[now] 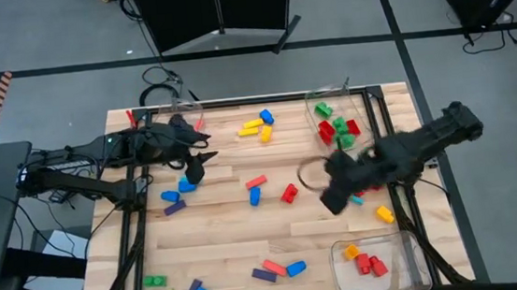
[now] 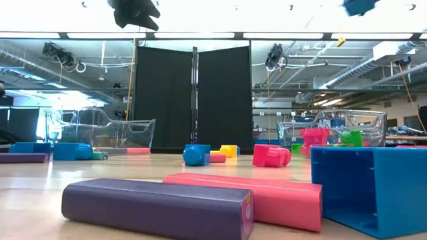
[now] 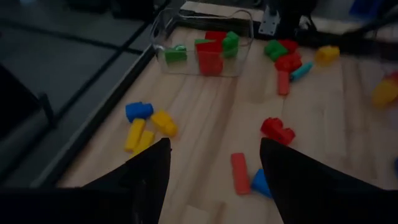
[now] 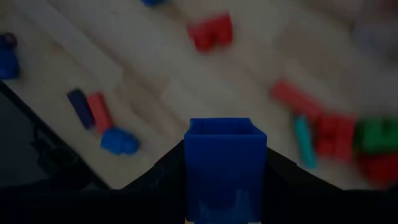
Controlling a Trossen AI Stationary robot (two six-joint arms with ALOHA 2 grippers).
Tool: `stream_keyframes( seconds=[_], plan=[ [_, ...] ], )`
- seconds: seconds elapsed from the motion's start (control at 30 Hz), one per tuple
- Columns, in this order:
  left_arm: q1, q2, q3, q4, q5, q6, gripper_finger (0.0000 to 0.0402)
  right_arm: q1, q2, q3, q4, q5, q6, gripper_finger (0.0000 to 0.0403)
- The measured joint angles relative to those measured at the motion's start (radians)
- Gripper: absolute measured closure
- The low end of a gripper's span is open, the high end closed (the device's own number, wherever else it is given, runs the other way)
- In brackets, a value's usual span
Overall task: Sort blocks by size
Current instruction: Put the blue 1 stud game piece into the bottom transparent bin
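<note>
Many small coloured blocks lie scattered on the wooden table [image 1: 219, 233]: a red bar [image 1: 256, 182], a red brick [image 1: 289, 193], and yellow and blue ones [image 1: 257, 126]. My right gripper [image 1: 333, 195] hangs above the table's right half, shut on a blue block [image 4: 225, 168]. The block also shows at the top of the low view [image 2: 360, 5]. My left gripper [image 3: 214, 180] is open and empty above the table's left part [image 1: 194, 160]. It is high over a blue block [image 1: 187, 184]. My right gripper pinches the blue block between its two fingers, one on each of two opposite sides [image 4: 189, 174]. The block is lifted clear of the table. The fingers slant down from the table's right side.
A clear bin [image 1: 336, 119] at the far right holds red and green blocks. Another clear bin [image 1: 376, 257] at the near right holds orange and red ones. A third clear bin [image 1: 176, 110] stands at the far left. More blocks lie along the near edge [image 1: 275, 268].
</note>
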Motion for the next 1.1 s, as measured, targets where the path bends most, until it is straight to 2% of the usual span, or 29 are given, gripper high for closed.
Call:
stream_keyframes(
  seconds=[0.1, 0.3, 0.47, 0.67, 0.8, 1.1],
  plan=[
    [0.000, 0.001, 0.000, 0.031, 0.000, 0.080, 0.0149, 0.127, 0.017, 0.000, -0.026, -0.009, 0.199, 0.0263],
    [0.000, 0.008, 0.000, 0.106, 0.000, 0.085, 0.0149, 0.343, 0.106, 0.000, -0.011, -0.075, 0.536, 0.0263],
    [0.000, 0.016, -0.001, 0.135, 0.000, 0.086, 0.0149, 0.489, 0.196, 0.000, 0.019, -0.152, 0.722, 0.0263],
    [0.000, 0.025, -0.001, 0.136, 0.000, 0.086, 0.0149, 0.636, 0.246, -0.011, 0.017, -0.155, 0.898, 0.0263],
    [0.000, 0.031, -0.001, 0.135, -0.001, 0.085, 0.0149, 0.691, 0.235, -0.093, 0.098, -0.157, 0.961, 0.0263],
    [0.000, 0.034, -0.001, 0.159, -0.001, 0.082, 0.0149, 0.707, 0.189, -0.383, 0.418, -0.186, 0.933, 0.0263]
  ],
)
